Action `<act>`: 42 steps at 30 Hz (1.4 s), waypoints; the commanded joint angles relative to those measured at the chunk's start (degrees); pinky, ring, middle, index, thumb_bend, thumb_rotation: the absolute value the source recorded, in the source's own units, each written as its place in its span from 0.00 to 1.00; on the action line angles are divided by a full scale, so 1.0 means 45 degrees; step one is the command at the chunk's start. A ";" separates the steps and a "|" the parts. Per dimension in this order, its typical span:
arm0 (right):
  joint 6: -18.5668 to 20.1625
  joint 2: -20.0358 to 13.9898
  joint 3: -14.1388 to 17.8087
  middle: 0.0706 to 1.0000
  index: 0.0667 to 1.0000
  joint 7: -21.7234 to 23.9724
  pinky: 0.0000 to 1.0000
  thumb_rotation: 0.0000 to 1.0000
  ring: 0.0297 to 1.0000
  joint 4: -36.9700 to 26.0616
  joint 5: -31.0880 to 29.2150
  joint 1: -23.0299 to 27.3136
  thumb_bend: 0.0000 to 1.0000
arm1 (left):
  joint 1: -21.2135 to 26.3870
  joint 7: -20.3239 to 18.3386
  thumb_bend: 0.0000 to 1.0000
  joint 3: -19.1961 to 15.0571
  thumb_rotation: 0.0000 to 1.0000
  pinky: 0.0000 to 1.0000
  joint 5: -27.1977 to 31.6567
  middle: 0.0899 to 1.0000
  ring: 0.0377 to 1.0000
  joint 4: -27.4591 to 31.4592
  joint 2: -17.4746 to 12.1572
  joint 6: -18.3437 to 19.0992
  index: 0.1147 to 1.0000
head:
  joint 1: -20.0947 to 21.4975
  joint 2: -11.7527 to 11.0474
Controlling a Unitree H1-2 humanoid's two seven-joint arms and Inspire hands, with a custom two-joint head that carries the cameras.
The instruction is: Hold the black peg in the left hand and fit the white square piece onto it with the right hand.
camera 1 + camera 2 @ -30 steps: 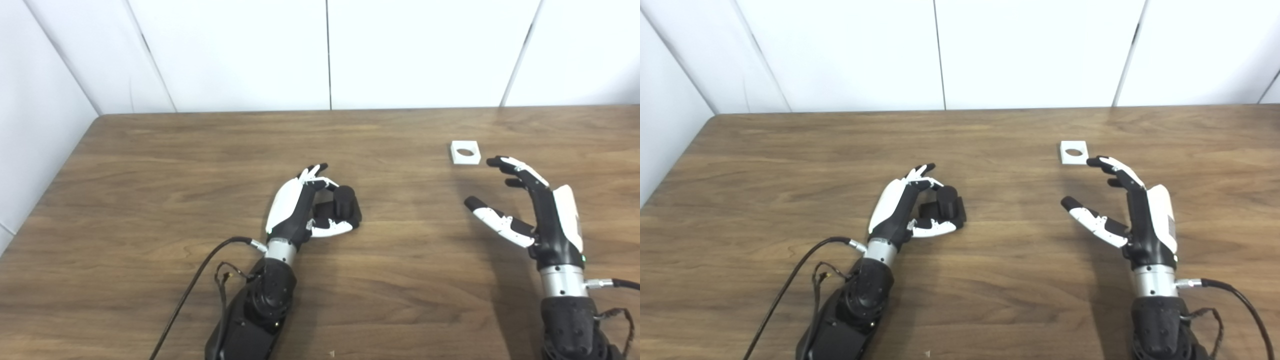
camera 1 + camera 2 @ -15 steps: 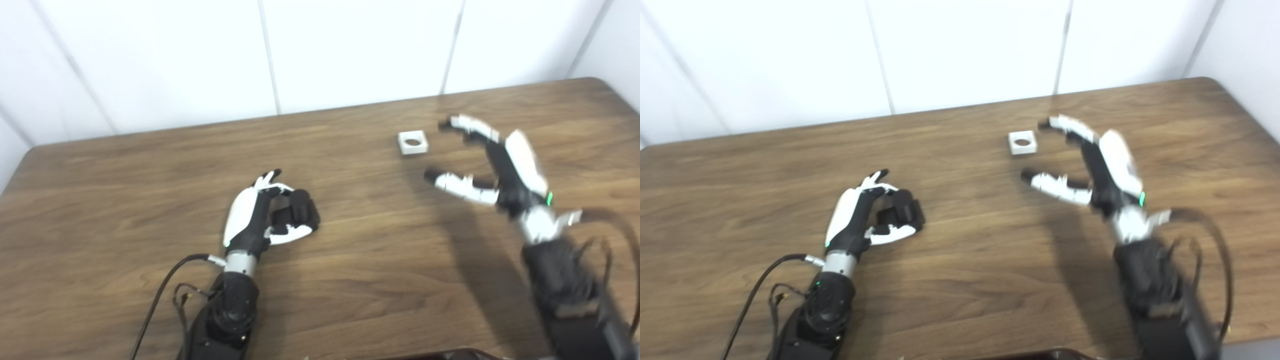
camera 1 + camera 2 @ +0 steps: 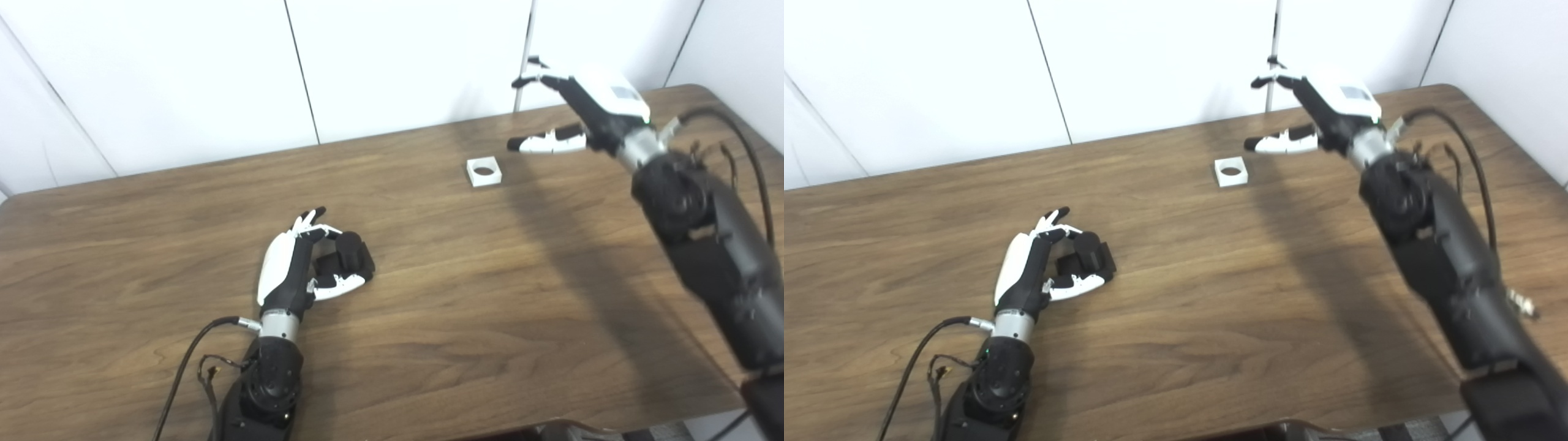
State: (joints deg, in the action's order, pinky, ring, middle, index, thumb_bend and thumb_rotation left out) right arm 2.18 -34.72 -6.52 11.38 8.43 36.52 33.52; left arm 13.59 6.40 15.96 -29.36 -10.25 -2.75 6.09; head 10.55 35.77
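Left eye view — one black peg point(image 3: 350, 252), one white square piece point(image 3: 484, 172)

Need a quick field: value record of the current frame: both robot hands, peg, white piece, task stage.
left robot hand: resting on the table, fingers curled around the black peg
right robot hand: raised, open, holding nothing, up and to the right of the white square piece
black peg: on the table, upright on its base
white square piece: flat on the table, hole up, untouched
stage: piece not yet picked up
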 commanded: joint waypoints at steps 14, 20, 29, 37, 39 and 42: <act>-0.1696 -0.0730 -0.1705 0.94 0.81 0.0784 0.73 0.49 0.92 0.4043 0.0233 0.3451 0.73 | -0.0019 -0.0120 0.51 -0.0192 0.09 1.00 -0.0038 0.95 1.00 -0.0373 0.0054 0.0364 0.42 | -0.0310 0.0107; -0.1593 -0.0606 -0.2439 0.97 0.86 0.1444 0.93 0.56 0.98 0.5103 0.0407 0.4155 0.75 | -0.0045 -0.0116 0.52 -0.0230 0.09 1.00 -0.0124 0.95 1.00 -0.0278 0.0107 0.0521 0.42 | -0.0441 0.0136; -0.1760 -0.0427 -0.3105 1.00 0.90 0.2549 0.91 0.73 1.00 0.5992 0.0126 0.4588 0.99 | -0.0045 -0.0075 0.52 -0.0232 0.09 1.00 -0.0343 0.95 1.00 -0.0187 0.0153 0.0627 0.42 | -0.0617 0.0241; -0.1344 -0.0161 -0.3369 1.00 0.92 0.3560 0.91 0.63 1.00 0.5894 0.0152 0.4540 1.00 | -0.0052 -0.0111 0.52 -0.0265 0.09 1.00 -0.0471 0.95 1.00 -0.0096 0.0218 0.0810 0.42 | -0.0736 0.0317; -0.1353 -0.0086 -0.3393 1.00 0.92 0.3577 0.93 0.61 1.00 0.5992 0.0134 0.4521 1.00 | -0.0042 -0.0080 0.52 -0.0273 0.09 1.00 -0.0495 0.95 1.00 -0.0095 0.0216 0.0823 0.42 | -0.0766 0.0329; -0.1499 0.0016 -0.3298 1.00 0.92 0.3651 0.95 0.58 1.00 0.6071 -0.0162 0.4397 1.00 | 0.0000 -0.0066 0.52 -0.0298 0.09 1.00 -0.0465 0.95 1.00 -0.0150 0.0204 0.0830 0.42 | -0.0853 0.0357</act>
State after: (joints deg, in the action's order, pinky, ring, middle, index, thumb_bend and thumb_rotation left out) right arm -4.00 -34.23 -22.34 28.44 36.17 37.01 50.06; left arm 13.66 6.46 14.89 -31.10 -9.88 -1.43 7.77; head 6.68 37.35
